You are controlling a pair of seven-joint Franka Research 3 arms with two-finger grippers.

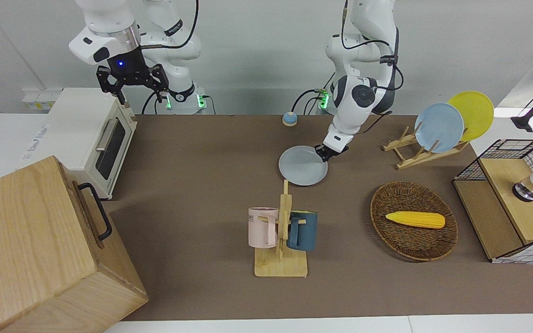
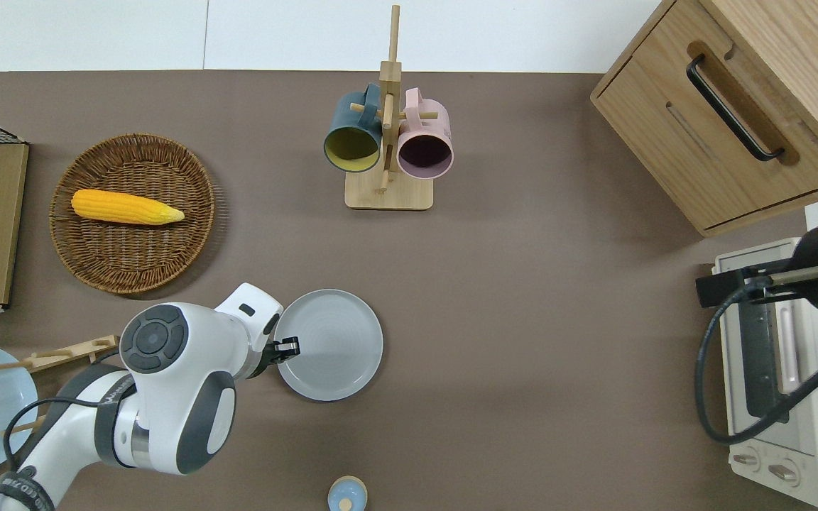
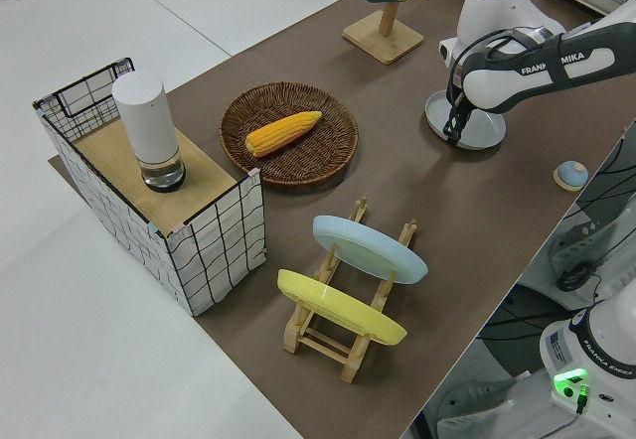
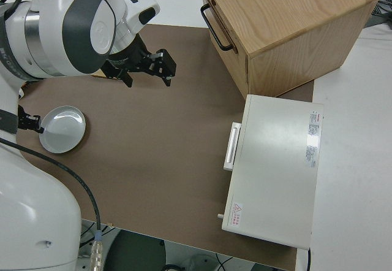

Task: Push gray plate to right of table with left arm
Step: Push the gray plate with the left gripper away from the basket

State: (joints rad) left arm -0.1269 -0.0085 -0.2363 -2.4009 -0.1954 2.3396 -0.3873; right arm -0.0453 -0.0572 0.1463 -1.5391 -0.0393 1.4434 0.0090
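The gray plate (image 1: 303,165) (image 2: 329,345) (image 3: 465,121) (image 4: 61,129) lies flat on the brown table (image 1: 192,194) (image 2: 508,355), near its middle and a little toward the left arm's end. It is nearer to the robots than the mug rack. My left gripper (image 1: 326,154) (image 2: 288,349) (image 3: 455,131) (image 4: 27,122) is shut and low at the table. Its tip touches the plate's rim on the side toward the left arm's end. My right gripper (image 1: 136,90) (image 4: 147,78) is parked and open, holding nothing.
A wooden mug rack (image 2: 388,191) holds a pink and a blue mug. A wicker basket (image 1: 414,240) holds a corn cob. A dish rack (image 1: 410,155) carries a sky-blue and a yellow plate. A toaster oven (image 1: 95,134), a wooden cabinet (image 1: 40,240) and a small blue bell (image 1: 289,119) also stand here.
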